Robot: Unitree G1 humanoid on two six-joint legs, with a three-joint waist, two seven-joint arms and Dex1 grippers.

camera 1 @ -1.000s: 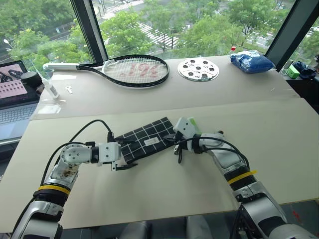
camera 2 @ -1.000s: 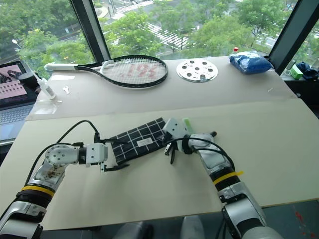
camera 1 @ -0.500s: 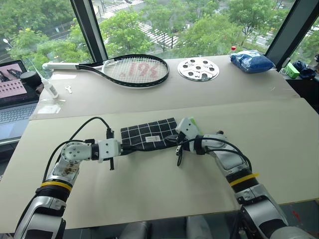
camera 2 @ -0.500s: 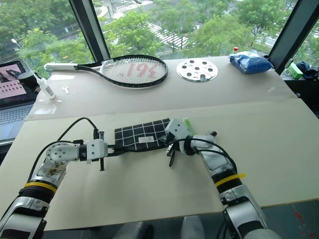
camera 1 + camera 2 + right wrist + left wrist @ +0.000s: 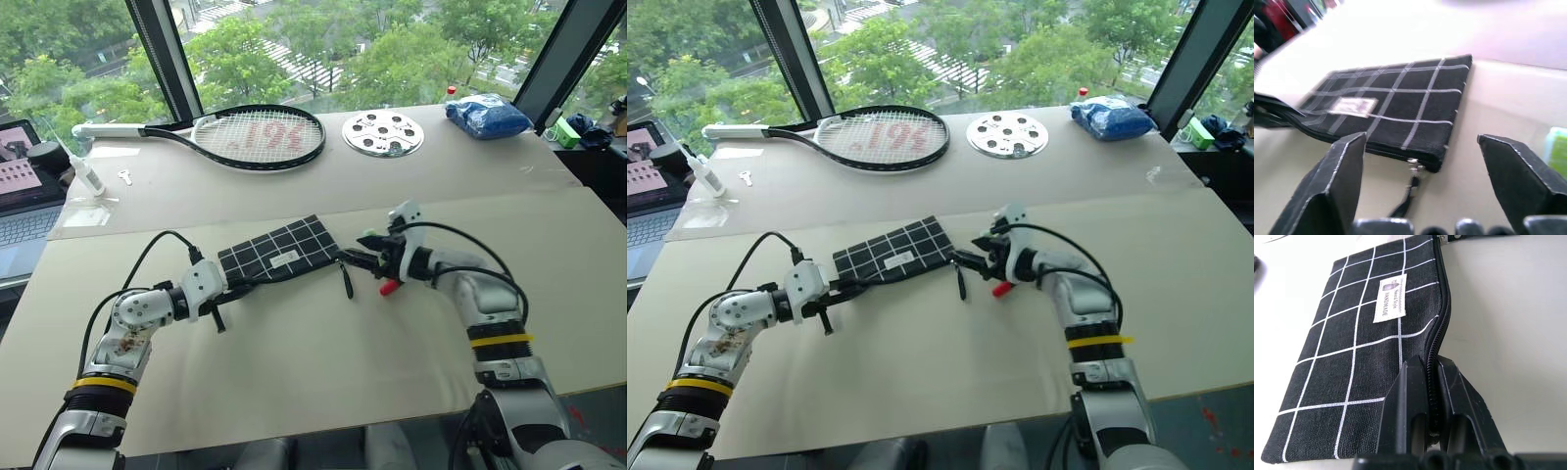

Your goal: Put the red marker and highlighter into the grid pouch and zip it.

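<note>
The grid pouch (image 5: 279, 257), black with white lines and a small white label, lies flat in the middle of the table. My left gripper (image 5: 1431, 364) is shut on the pouch's zipper edge at its near-left end. The black pull strap (image 5: 346, 282) hangs loose at the pouch's right end. Just right of that end, a little above the table, my right gripper (image 5: 367, 259) stands wide open and empty. The red marker shows its red cap (image 5: 389, 288) under my right hand; its barrel is hidden. The highlighter (image 5: 1557, 147), light green, lies behind my right gripper.
At the back lie a tennis racket (image 5: 260, 137), a perforated metal disc (image 5: 383, 132) and a blue bag (image 5: 487, 115). A laptop (image 5: 20, 196) sits at the far left edge. Bare table stretches in front of and to the right of the pouch.
My right gripper let go of the pouch's right end, opened, and rose to the right. My left gripper closed on the pouch's zipper edge. The pouch swung round on the table.
</note>
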